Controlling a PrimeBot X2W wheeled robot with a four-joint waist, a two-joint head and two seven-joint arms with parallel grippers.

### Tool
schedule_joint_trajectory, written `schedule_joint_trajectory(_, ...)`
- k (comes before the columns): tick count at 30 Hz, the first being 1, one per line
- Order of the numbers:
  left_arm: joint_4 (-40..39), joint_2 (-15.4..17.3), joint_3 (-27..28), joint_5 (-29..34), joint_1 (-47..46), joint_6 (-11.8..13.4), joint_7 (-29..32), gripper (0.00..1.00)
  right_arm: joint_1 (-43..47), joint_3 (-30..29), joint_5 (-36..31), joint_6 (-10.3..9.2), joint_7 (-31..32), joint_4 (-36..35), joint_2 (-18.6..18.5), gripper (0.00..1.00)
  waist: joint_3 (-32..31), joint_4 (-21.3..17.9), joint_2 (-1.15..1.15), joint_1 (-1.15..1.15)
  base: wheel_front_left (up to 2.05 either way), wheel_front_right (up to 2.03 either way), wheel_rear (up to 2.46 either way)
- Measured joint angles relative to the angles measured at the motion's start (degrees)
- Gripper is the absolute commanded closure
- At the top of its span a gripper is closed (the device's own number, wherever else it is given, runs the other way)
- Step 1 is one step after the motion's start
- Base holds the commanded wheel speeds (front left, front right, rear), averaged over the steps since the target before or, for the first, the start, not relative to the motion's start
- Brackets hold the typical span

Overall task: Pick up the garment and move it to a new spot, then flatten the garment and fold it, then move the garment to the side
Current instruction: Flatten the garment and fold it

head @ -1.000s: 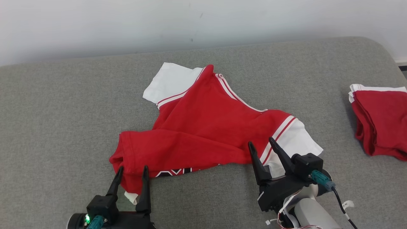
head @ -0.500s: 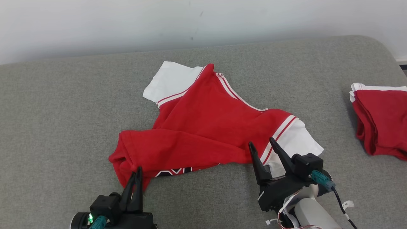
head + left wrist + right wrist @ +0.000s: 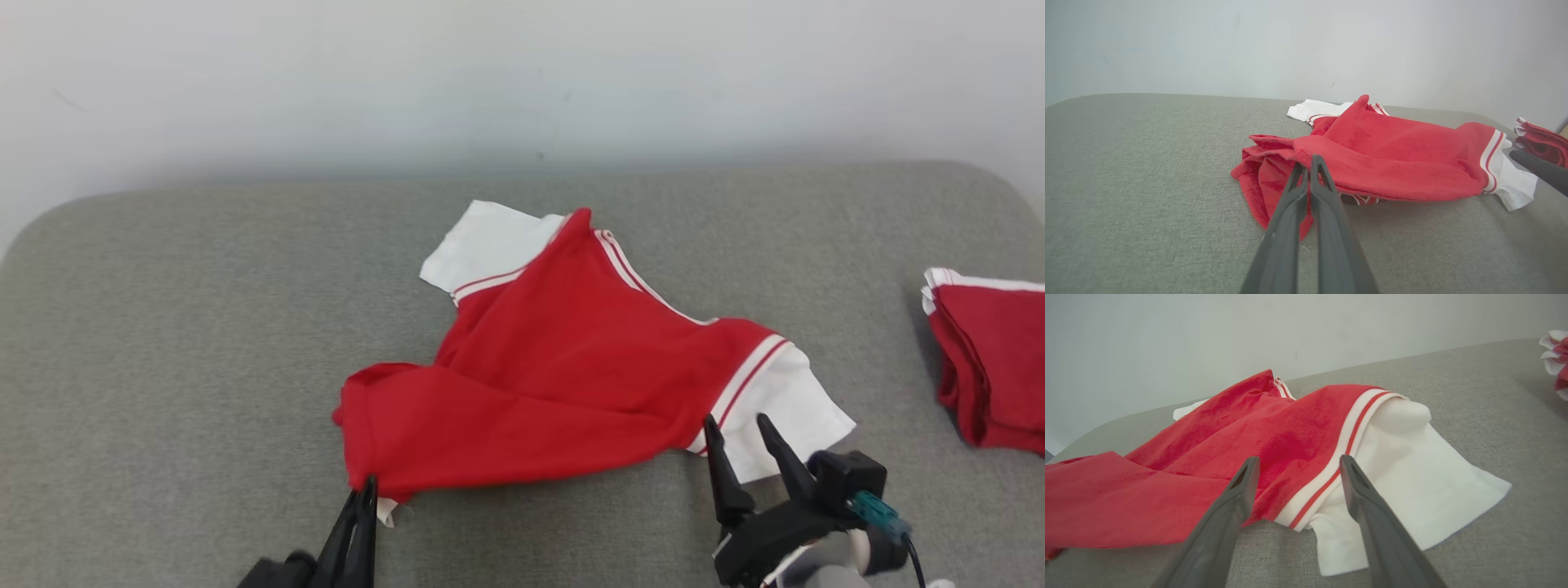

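Now the left gripper [image 3: 367, 483] pinches the red-and-white garment [image 3: 563, 392] at its near corner.
Head view: the garment sprawls mid grey padded surface [image 3: 163, 327], right gripper [image 3: 735, 420] spread wide by the white sleeve [image 3: 784, 400]. Left wrist: fingers clamped on red cloth. Right wrist: fingers apart, holding nothing.

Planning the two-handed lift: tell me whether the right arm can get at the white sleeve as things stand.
Probably yes. The right tool stands open close to the white sleeve, and nothing lies between them.
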Motion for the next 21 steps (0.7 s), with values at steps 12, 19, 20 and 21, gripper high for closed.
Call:
schedule_joint_trajectory(12, 4.8, 0.0, 9.0, 1.5, 7.2, 1.4, 0.0, 1.0, 3.9, -6.5, -2.9, 0.0, 0.0, -0.5, 0.7, 0.0, -4.3, 3.9, 0.0, -0.01, 0.0, 0.0, 0.0)
schedule_joint_trajectory(19, 9.8, 0.0, 13.1, 1.9, 5.3, 2.7, 0.0, 1.0, 4.2, -6.6, -4.1, 0.0, 0.0, 0.7, 0.9, 0.0, -3.6, 1.8, 0.0, 0.0, 0.0, 0.0, 0.0)
schedule_joint_trajectory(20, 10.2, 0.0, 13.2, 1.7, 5.2, 2.9, 0.0, 1.0, 4.4, -6.8, -4.1, 0.0, 0.0, 0.8, 0.9, 0.0, -3.5, 1.4, 0.0, 0.0, 0.0, 0.0, 0.0)
schedule_joint_trajectory(21, 10.6, 0.1, 13.1, 1.5, 5.2, 2.9, 0.0, 1.0, 4.6, -7.1, -4.1, 0.0, 0.0, 0.7, 1.0, 0.0, -3.5, 1.0, 0.0, 0.0, 0.0, 0.0, 0.0)
